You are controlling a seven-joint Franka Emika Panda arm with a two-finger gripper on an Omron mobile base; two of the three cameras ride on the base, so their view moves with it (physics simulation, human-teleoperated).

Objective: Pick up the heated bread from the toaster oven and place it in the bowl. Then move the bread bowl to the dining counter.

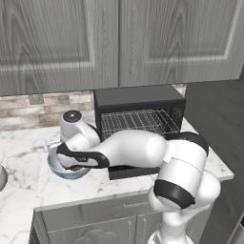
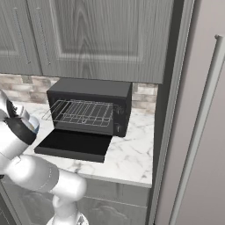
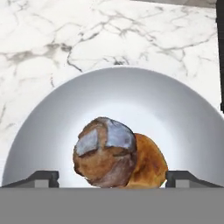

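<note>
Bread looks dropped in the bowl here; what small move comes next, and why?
Probably lift the open end effector clear: the heated bread lies in the bowl beside a golden roll, fingertips apart on either side.

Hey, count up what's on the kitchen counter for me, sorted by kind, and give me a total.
Bread pieces: 2, the heated bread and a golden-brown roll
Bowls: 1, the bowl holding both
Toaster ovens: 1, the toaster oven, door down
Grey rounded objects: 1, at the counter's left edge
Total: 5

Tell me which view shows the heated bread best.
The hand view: the heated bread lies in the bowl, close and unobstructed. In the left base view the arm hides most of the bowl.
</note>
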